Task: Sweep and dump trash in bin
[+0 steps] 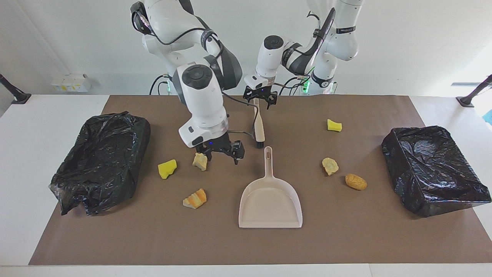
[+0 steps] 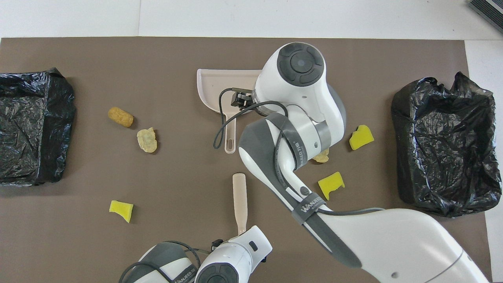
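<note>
"WANJEE" lettering on the right arm [image 2: 310,206] band.
</note>
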`<control>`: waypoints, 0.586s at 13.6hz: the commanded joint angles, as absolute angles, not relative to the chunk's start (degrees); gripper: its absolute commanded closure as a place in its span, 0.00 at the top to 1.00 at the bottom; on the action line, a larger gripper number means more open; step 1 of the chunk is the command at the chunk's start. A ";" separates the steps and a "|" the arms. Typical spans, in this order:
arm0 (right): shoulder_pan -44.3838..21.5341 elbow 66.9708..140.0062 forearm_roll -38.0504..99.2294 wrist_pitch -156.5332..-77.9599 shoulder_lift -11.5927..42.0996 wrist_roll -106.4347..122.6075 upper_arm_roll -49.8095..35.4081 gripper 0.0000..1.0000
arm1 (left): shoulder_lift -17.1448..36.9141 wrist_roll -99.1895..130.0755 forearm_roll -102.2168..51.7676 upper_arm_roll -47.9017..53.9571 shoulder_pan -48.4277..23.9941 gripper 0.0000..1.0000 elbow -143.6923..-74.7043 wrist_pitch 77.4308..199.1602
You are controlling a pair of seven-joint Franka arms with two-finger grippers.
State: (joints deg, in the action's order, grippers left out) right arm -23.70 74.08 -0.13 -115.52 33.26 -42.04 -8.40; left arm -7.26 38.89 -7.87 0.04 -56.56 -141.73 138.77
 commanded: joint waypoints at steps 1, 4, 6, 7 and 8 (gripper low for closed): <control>-26.01 72.16 -0.17 -120.22 37.78 -44.21 -8.26 1.00 | -8.88 39.82 -7.65 -0.97 -57.66 0.00 -143.61 139.84; -26.37 72.94 -2.19 -121.03 38.32 -42.72 -8.61 1.00 | -8.79 39.55 -7.73 -0.97 -57.13 0.00 -143.61 139.22; -28.20 74.26 -3.25 -121.03 38.50 -42.71 -8.53 1.00 | -8.96 39.46 -7.65 -1.05 -56.69 0.00 -143.61 138.08; -28.21 74.88 -3.60 -120.94 37.89 -42.71 -8.53 1.00 | -9.40 39.55 -7.65 -1.14 -56.60 0.00 -143.53 136.51; -28.30 75.40 -3.95 -120.59 37.71 -42.71 -8.53 1.00 | -9.93 39.55 -7.65 -1.23 -56.69 0.00 -143.35 134.84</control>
